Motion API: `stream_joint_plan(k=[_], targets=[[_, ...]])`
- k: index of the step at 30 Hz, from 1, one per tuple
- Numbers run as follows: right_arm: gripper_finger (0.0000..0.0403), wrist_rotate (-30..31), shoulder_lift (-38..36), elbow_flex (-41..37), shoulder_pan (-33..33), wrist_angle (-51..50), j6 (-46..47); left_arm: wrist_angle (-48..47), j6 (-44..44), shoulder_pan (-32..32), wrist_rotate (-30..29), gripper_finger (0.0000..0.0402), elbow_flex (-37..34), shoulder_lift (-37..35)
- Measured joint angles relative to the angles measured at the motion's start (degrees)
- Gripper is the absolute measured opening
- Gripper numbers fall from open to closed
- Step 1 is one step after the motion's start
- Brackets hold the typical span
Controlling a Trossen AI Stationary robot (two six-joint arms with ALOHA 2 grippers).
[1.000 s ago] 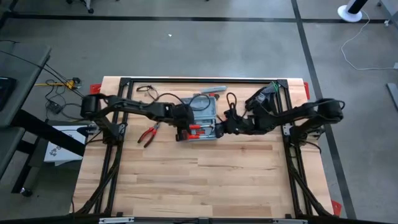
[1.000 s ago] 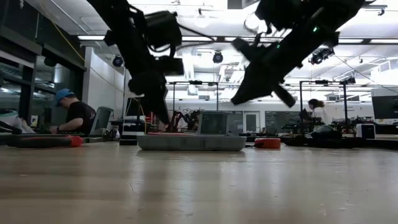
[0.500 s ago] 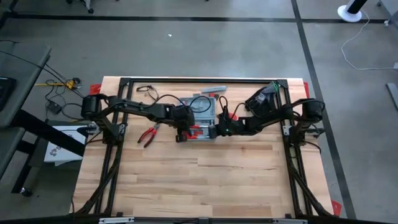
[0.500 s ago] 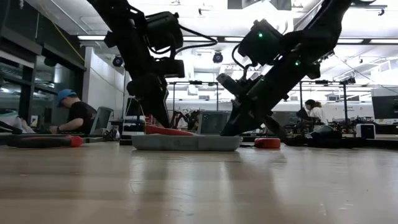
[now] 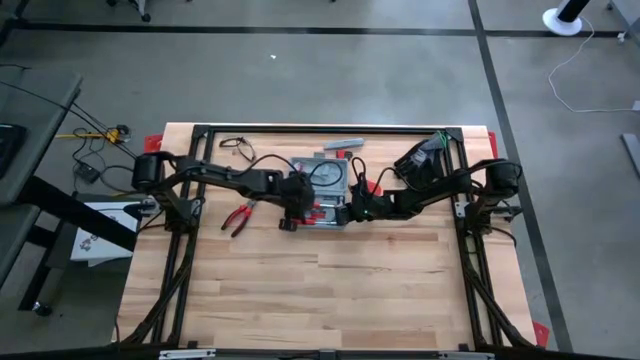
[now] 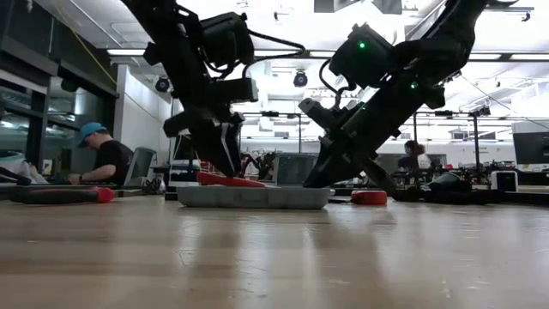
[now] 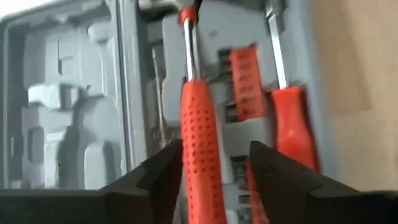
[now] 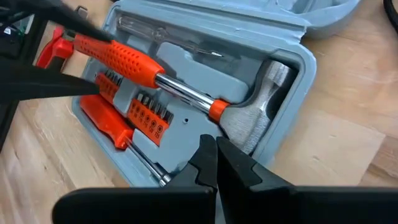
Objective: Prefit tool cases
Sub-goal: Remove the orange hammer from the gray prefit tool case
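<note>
The grey-blue tool case (image 5: 330,178) lies open at the table's far middle, its tray (image 8: 186,134) up and its lid (image 7: 68,112) flat beside it. A hammer with a red handle (image 7: 200,143) lies slanting in the tray, its head (image 8: 264,102) in a recess. My left gripper (image 7: 214,171) is open, with one finger on each side of the handle. My right gripper (image 8: 216,152) is shut, its tips down at the tray beside the hammer's neck, at the case's right end (image 6: 319,196). My left gripper has the hammer's handle (image 7: 189,177) between its open fingers, close against one finger (image 7: 163,171) and apart from the other; I cannot tell whether it touches. My right gripper slants down from the table's right, fingers shut; I cannot tell whether its tips touch the tray.
Red-handled pliers (image 5: 237,216) lie left of the case. A slim grey bar (image 5: 340,143) and a black cord (image 5: 235,144) lie at the far edge, dark gear (image 5: 425,160) at the far right. The tray also holds a red screwdriver (image 8: 109,121) and bits (image 8: 149,112).
My left gripper has opened around the hammer's handle, rolling a little while staying in place. My right gripper has come down toward the case's right end, still shut. The hammer's handle now shows above the case's rim in the low view.
</note>
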Motion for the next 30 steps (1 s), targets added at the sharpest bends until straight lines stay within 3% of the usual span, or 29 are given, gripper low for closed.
stream_joint_plan(k=[5, 13, 17, 21, 24, 30], targets=[[0.0000, 0.0, 0.0, 0.0, 0.0, 0.0, -0.2, 0.8, 1.1, -0.6, -8.8, 0.0223, 0.1, 4.6], [0.0000, -0.6, 0.0, -0.1, 0.5, 0.0, -1.5, 4.9, -0.5, -1.4, -20.4, 0.0226, 0.5, 11.0], [0.0000, -1.0, 0.0, -0.1, 1.1, 0.0, -1.4, 6.2, -2.0, -1.4, -19.4, 0.0183, 0.4, 11.4], [0.0000, 0.5, 0.0, -0.2, 1.8, -0.1, -1.3, 3.5, -2.9, -0.8, -13.9, 0.0078, 1.0, 11.4], [0.0000, 1.9, 0.0, -0.2, 2.1, -0.2, -0.1, 2.7, -6.3, -0.4, -9.0, 0.0071, 1.1, 11.2], [0.0000, 0.8, -0.1, -0.3, 2.1, 2.0, 0.0, 0.7, -8.9, -0.3, -6.7, 0.0071, 1.3, 9.5]])
